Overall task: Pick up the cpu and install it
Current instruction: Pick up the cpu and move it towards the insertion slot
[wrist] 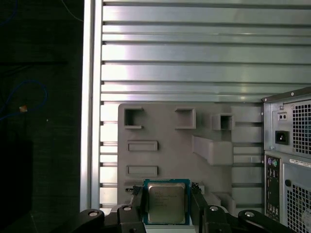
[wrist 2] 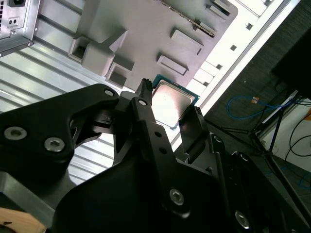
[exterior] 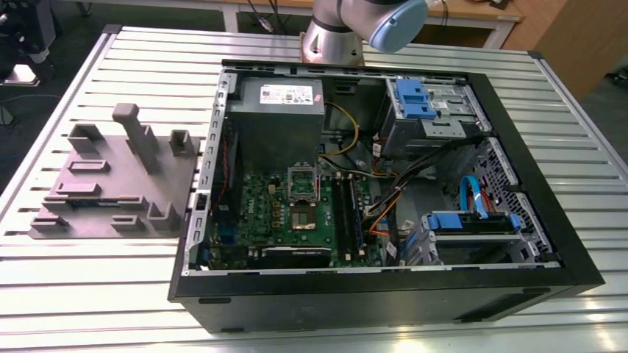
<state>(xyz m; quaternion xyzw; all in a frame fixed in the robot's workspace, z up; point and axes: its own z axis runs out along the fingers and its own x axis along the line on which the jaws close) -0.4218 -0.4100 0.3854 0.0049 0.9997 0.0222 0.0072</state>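
A: One quick q: the pincer [wrist: 167, 193], what's it doing?

B: Closed on the cpu [wrist: 166, 204]. In both wrist views the chip sits btwn the two black fingers [wrist: 138, 204], each pressing an opposite edge. Silver lid faces the cams, green rim showing.

A: Touching anything else?

B: Doesn't look it. The chip reads big vs. the grey parts holder [wrist: 165, 127] beneath the pincer, so I judge it's lifted clear. The slatted metal table [wrist: 194, 63] is under that.

A: And the PC?

B: The open tower case [exterior: 393, 298] lies off to one side of the pincer; its rear panel [wrist: 291, 145] w/ power inlet shows in the first wrist view. In the exterior view there's the green motherboard [exterior: 265, 209] inside, w/ the cpu socket [exterior: 302, 218] mid-board. The retention frame [exterior: 301, 179] looks flipped open.

A: Socket filled?

B: Looks empty, but too small to be sure.

A: So, progress?

B: Approx halfway, imo. Pick-up is done: the chip's in the grip, off the holder. Install is not done: the cpu is well apart from the socket, over the holder rather than the board.
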